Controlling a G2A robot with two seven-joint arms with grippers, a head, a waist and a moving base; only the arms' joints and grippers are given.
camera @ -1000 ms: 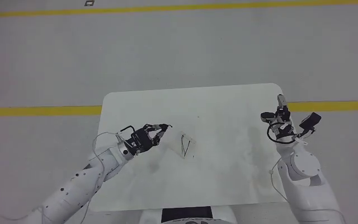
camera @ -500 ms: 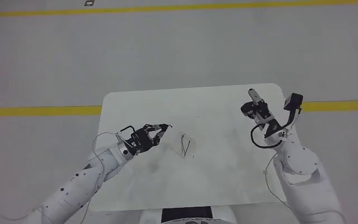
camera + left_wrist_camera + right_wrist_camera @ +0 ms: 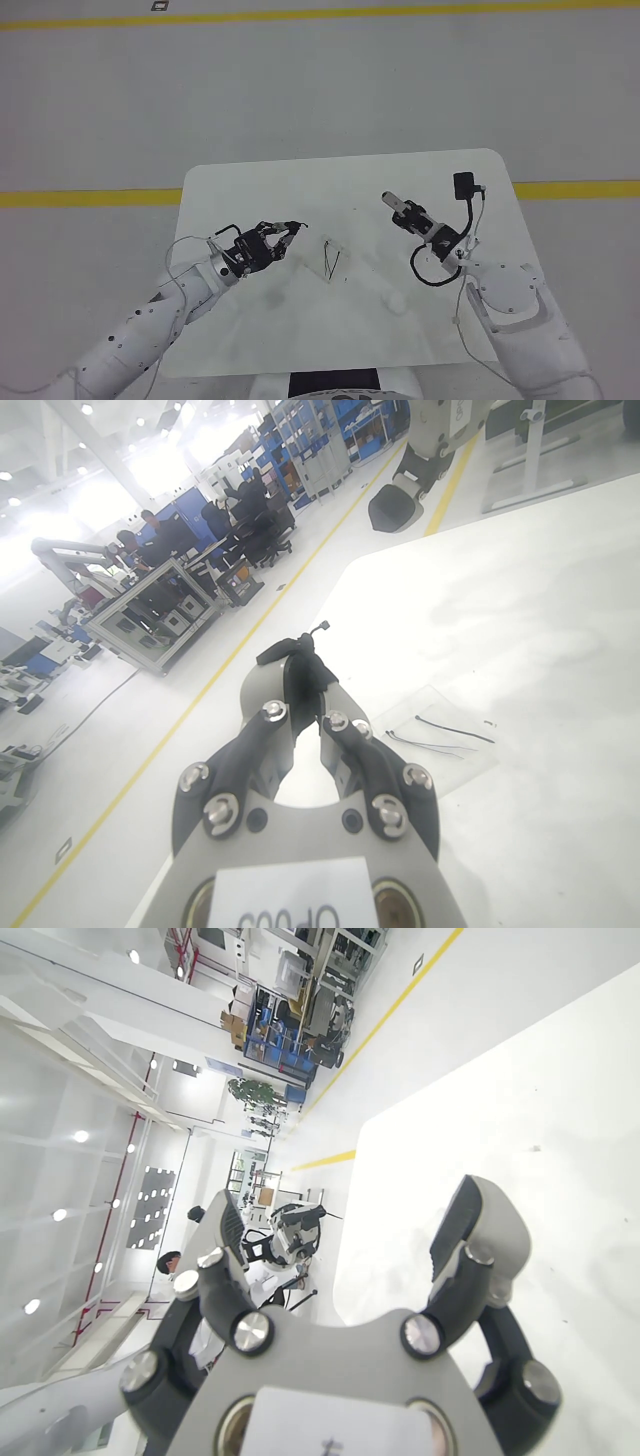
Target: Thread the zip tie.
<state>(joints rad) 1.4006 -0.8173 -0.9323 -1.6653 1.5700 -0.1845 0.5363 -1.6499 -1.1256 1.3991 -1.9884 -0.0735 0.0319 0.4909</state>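
A black zip tie (image 3: pixel 320 629) pokes out from between the fingers of my left gripper (image 3: pixel 306 652), which is shut on it. In the top view that gripper (image 3: pixel 287 233) hovers over the left part of the white table (image 3: pixel 420 320). A clear plastic sheet (image 3: pixel 333 260) with three more black zip ties (image 3: pixel 442 736) lies just right of it. My right gripper (image 3: pixel 392 199) is over the middle-right of the table, held open with nothing between its fingers (image 3: pixel 345 1208). Its wrist view catches the left gripper (image 3: pixel 299 1223) farther off.
The table's rounded far-left corner (image 3: pixel 350 567) and its left edge lie close to the left gripper. A yellow floor line (image 3: pixel 90 197) runs behind the table. A few small dark specks (image 3: pixel 536 1148) lie on the tabletop.
The right arm has swung in from the table's right edge toward the middle, its gripper now pointing at the left arm. The left arm and its zip tie have stayed put.
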